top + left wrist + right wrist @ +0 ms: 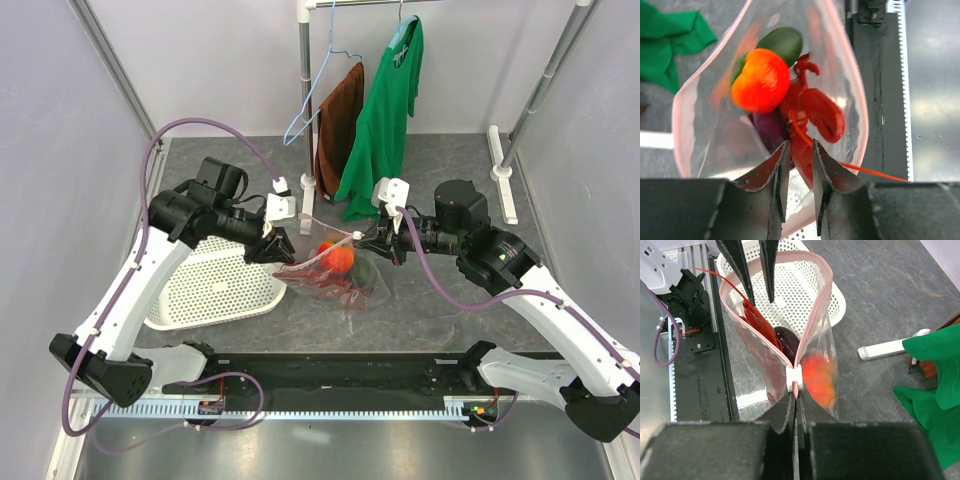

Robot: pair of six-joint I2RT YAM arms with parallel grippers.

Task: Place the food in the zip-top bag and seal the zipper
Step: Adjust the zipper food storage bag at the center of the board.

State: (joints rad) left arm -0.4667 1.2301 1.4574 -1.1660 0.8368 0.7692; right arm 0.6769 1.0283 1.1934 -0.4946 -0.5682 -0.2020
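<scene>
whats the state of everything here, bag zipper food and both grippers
zip-top bag, mouth open, held at one end
zipper, unsealed
tomato, inside bag
lobster, inside bag
eggplant, inside bag
avocado piece, inside bag
right gripper, shut on zipper
left gripper, slightly apart at bag mouth, grip unclear

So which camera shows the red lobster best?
Left wrist view: the lobster sits large inside the bag, claw and body plain. Right wrist view shows a red sliver behind plastic; top view, a dark-red smudge.
</scene>
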